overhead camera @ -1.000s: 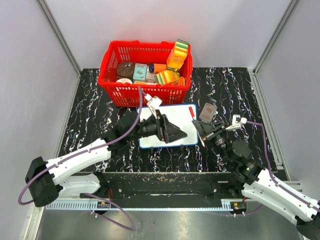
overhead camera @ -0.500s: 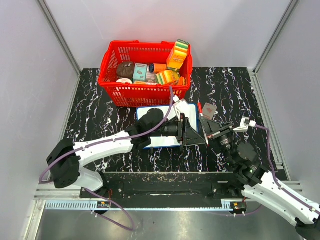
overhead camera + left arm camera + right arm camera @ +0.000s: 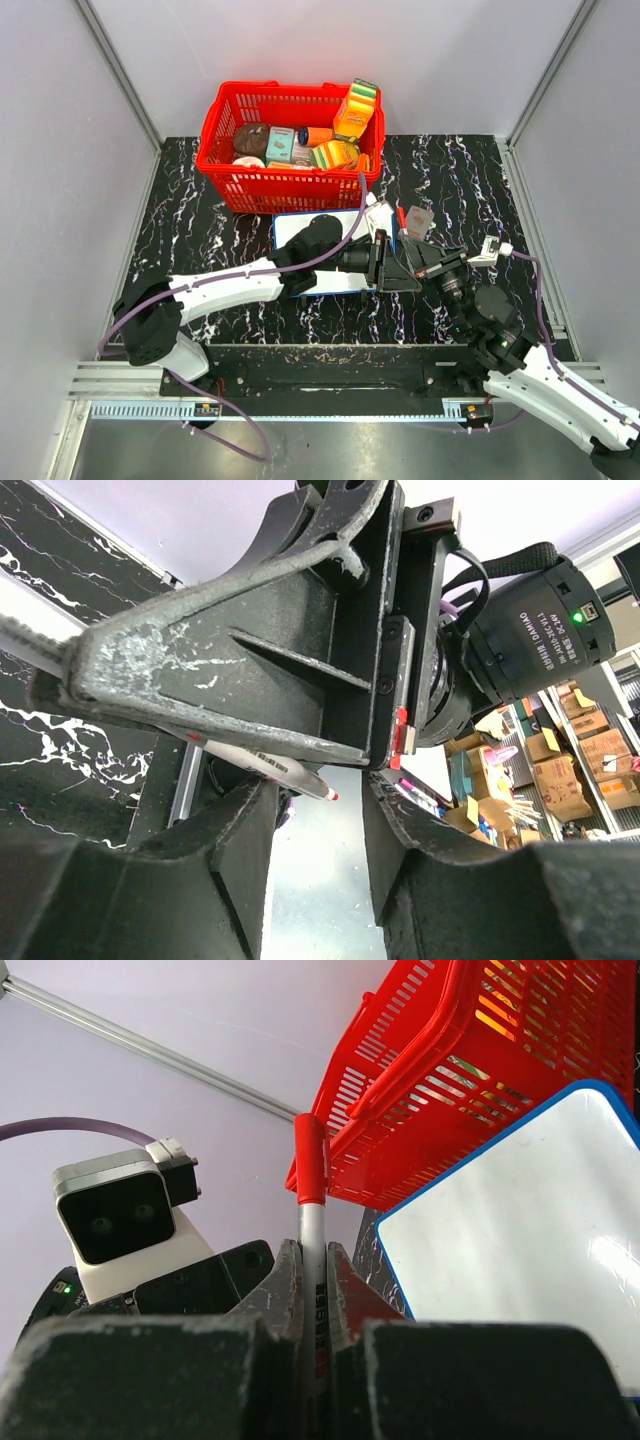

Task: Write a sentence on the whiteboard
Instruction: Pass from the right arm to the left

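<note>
The whiteboard (image 3: pixel 340 283), white with a blue frame, lies flat in front of the basket, largely covered by my left arm. The right wrist view shows its blank corner (image 3: pixel 520 1220). No sentence shows on the parts in view. My right gripper (image 3: pixel 408 250) (image 3: pixel 313 1250) is shut on a silver marker (image 3: pixel 312 1210), red cap (image 3: pixel 401 216) pointing up. My left gripper (image 3: pixel 388 262) (image 3: pixel 316 802) reaches across the board to just under the right one. Its jaws stand apart, and the marker's lower end (image 3: pixel 290 778) pokes in beside the left finger (image 3: pixel 240 820).
A red plastic basket (image 3: pixel 290 180) (image 3: pixel 450 1060) full of packets and sponges stands right behind the board. A small grey-pink card (image 3: pixel 418 220) lies beside the marker's cap. Grey walls close in the black marbled table on three sides.
My left arm swung right across the board up to the right gripper, and its jaws narrowed. The right gripper shifted slightly right with the marker still held.
</note>
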{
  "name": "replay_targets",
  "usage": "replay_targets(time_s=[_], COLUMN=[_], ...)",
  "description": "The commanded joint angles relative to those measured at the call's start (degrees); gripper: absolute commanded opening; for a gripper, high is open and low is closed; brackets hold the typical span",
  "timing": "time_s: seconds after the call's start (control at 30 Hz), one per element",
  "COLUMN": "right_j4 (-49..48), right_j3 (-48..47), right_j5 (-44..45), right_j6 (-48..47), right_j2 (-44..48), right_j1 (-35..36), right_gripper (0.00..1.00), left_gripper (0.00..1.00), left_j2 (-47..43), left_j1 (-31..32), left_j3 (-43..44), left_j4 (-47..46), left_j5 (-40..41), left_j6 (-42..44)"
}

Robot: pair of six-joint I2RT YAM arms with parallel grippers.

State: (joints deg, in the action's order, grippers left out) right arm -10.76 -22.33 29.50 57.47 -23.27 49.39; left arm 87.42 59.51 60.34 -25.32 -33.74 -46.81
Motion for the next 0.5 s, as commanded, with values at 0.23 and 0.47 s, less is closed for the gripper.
replay_targets(time_s=[0.23,0.47], right_j4=[0.92,1.18], right_j3=[-1.58,-1.67], right_j5=[1.36,-1.28], right_j6=[-0.78,-4.38], right_j2=[1.38,2.87], right_j1=[0.18,0.18], right_gripper=[0.0,0.05], left_gripper=[0.0,0.0], left_j2=[1.18,-1.63], left_j1=[0.17,0.0], left_j3=[4.18,2.95], left_j4=[-1.49,3.69], left_j5=[-2.74,-0.55], left_j6=[0.75,4.61])
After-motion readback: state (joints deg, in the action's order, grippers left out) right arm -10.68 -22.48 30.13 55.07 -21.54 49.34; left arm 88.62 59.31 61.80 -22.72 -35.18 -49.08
